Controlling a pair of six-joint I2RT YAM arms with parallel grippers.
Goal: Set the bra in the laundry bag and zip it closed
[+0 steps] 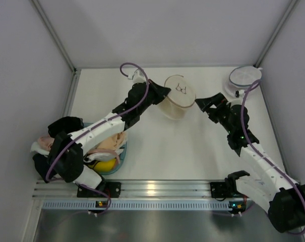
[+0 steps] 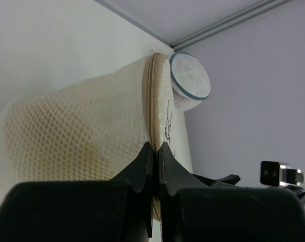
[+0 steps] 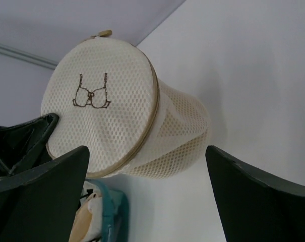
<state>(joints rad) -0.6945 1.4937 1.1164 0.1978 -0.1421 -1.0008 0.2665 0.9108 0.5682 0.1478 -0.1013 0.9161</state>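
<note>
Top external: garments (image 1: 109,143) fill teal basket (image 1: 120,164); laundry bag (image 1: 176,103) is held up, tipped.

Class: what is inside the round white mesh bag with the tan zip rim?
Through the mesh laundry bag only a dim tan shape shows; the mesh blurs what it is.

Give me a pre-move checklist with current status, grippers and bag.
1. Left gripper pinching the bag at its zip rim: ok.
2. Right gripper open and off the bag: ok.
3. Zip closed: cannot tell; the visible arc looks shut, the far side is hidden.
4. Bra inside the bag: cannot tell; the mesh shows only a vague shape, and a yellow item sits in the tub.
5. Bag lying flat: not ok; it is tipped on its side, lid toward the right gripper.
6. Blue-rimmed bag out of the way: ok, far right corner.
</note>
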